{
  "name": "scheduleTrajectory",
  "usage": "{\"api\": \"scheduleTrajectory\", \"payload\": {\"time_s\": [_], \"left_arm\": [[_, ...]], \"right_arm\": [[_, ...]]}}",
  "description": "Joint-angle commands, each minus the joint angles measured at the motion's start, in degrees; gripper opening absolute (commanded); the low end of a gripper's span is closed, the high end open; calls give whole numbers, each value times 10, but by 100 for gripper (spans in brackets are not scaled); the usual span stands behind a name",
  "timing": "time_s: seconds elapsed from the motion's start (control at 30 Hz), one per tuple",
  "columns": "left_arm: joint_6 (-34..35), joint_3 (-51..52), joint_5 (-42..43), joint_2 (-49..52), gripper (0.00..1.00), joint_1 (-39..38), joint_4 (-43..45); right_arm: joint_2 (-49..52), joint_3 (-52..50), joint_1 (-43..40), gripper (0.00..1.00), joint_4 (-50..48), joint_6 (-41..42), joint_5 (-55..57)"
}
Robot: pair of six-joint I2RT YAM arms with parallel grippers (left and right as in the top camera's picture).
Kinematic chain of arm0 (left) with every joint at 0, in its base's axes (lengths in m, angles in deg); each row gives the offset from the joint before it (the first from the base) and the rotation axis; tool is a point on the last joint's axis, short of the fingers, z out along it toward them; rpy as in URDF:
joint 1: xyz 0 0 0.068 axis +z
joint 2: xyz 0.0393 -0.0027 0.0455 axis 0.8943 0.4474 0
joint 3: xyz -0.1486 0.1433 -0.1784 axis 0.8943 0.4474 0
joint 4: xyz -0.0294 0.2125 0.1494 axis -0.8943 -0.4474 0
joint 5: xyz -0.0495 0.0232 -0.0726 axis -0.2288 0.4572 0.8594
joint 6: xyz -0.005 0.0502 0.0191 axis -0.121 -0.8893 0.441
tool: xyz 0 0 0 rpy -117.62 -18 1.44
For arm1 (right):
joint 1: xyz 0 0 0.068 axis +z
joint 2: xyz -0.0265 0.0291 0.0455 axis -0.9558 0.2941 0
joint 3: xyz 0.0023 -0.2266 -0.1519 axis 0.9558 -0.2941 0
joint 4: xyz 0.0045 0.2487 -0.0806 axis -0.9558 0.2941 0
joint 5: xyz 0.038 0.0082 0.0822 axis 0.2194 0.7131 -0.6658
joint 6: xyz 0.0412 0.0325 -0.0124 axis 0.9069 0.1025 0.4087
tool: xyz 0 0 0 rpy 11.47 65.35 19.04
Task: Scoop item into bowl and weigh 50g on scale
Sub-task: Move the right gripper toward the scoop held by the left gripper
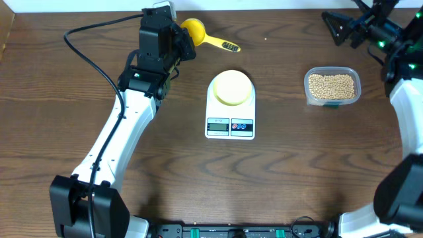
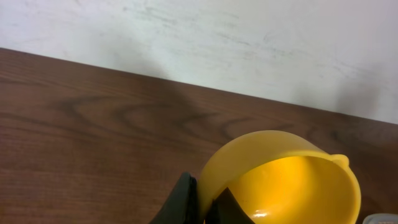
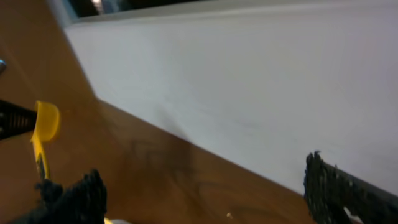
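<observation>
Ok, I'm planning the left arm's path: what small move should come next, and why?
Probably hold the yellow scoop still while the right gripper comes to its handle. The left gripper is shut on the scoop's rim, and the scoop looks empty. The beans sit in the tub, right of the scale. The bowl on the scale looks empty.

Both arms reach far.
At far left, left gripper [image 1: 186, 41] pinches the scoop [image 1: 195, 29] rim; at far right, right gripper [image 1: 338, 28] gapes wide.
</observation>
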Motion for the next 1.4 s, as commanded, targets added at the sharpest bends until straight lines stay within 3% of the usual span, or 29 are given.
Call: {"api": "scheduleTrajectory", "payload": {"time_s": [0.0, 0.17, 1.23, 1.37], "left_arm": [[5, 0, -7, 4, 8, 2, 3], [6, 0, -7, 4, 8, 2, 3], [87, 0, -7, 4, 8, 2, 58], [87, 0, -7, 4, 8, 2, 73]], "right_arm": [[51, 12, 1, 99, -65, 101, -70], [100, 12, 28, 99, -137, 145, -90], [107, 11, 169, 99, -128, 141, 62], [107, 11, 191, 92, -129, 141, 62]]}}
